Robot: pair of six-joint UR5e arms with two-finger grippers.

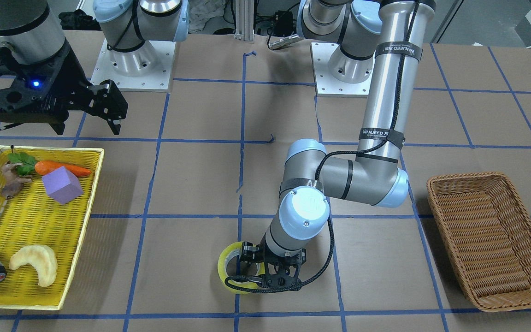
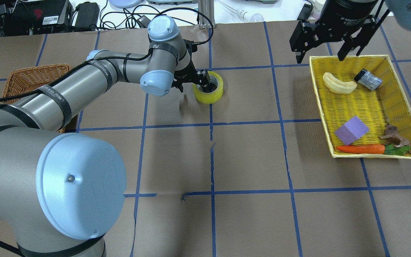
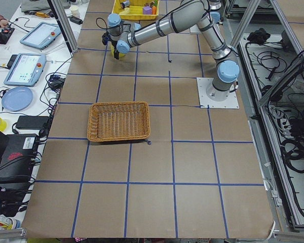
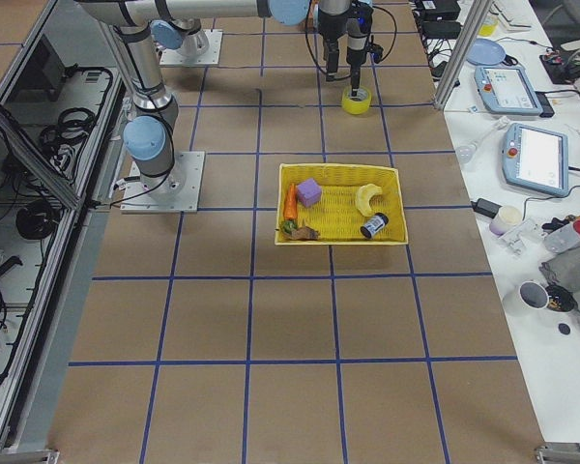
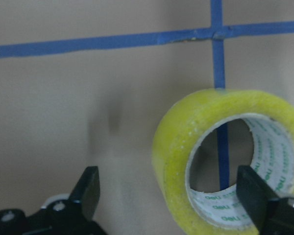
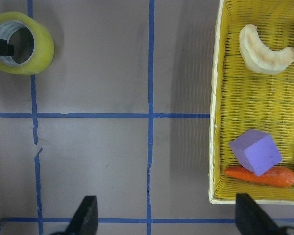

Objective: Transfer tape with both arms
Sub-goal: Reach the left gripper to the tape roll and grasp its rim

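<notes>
The yellow tape roll (image 1: 223,266) lies flat on the brown table at a blue line crossing; it also shows in the overhead view (image 2: 211,93) and the right wrist view (image 6: 36,54). My left gripper (image 2: 200,80) is low at the roll and open. In the left wrist view its gripper (image 5: 171,188) straddles the roll's near wall (image 5: 186,142), with one finger in the core hole and the other outside; the pads do not press it. My right gripper (image 2: 321,55) is open and empty, hanging high over the far end of the yellow tray (image 2: 319,103).
The yellow tray (image 1: 95,184) holds a purple block (image 2: 351,130), a carrot (image 2: 360,149), a pale crescent piece (image 2: 338,84) and a small grey cylinder (image 2: 368,79). A brown wicker basket (image 1: 491,240) stands on my left side, beside the left arm (image 2: 84,82).
</notes>
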